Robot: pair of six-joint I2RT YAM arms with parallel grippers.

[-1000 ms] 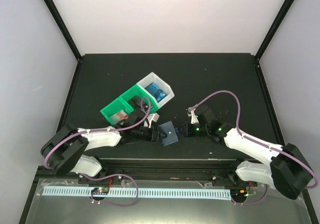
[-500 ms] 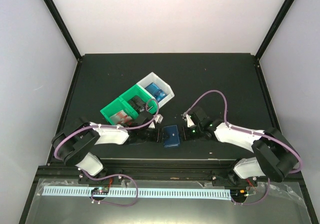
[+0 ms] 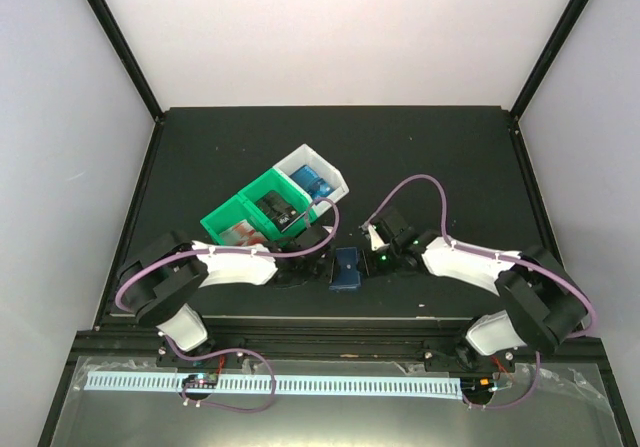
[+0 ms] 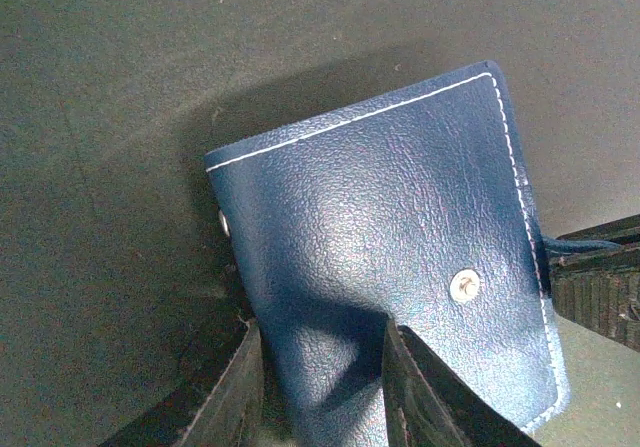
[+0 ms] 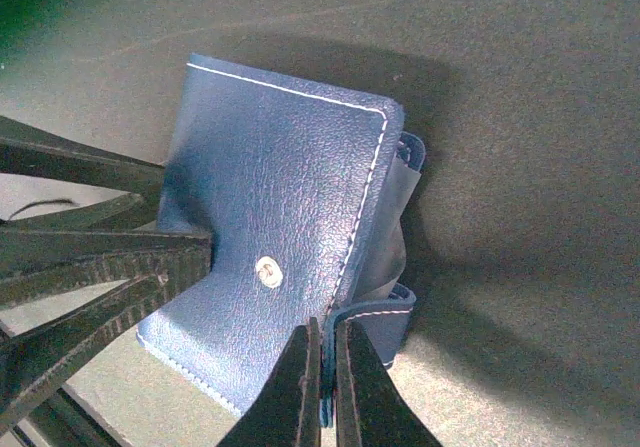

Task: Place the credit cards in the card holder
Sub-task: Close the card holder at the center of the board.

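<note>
A folded dark blue holder [image 3: 346, 270] sits between 2 claws: left claw [image 4: 322, 337] clamps its edge, right claw [image 5: 327, 332] pinches its tab [image 5: 378, 315].

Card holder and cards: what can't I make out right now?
- Inner sleeves of the card holder: mostly hidden by its cover, both wrist views.
- The left gripper's hold: left wrist view, fingers cut off by the bottom edge; clamped or not, unclear.
- The credit cards in the bins: top view, too small to count.

black table [image 3: 450, 157]: green bin [image 3: 212, 225], white bin [image 3: 327, 167]
</note>
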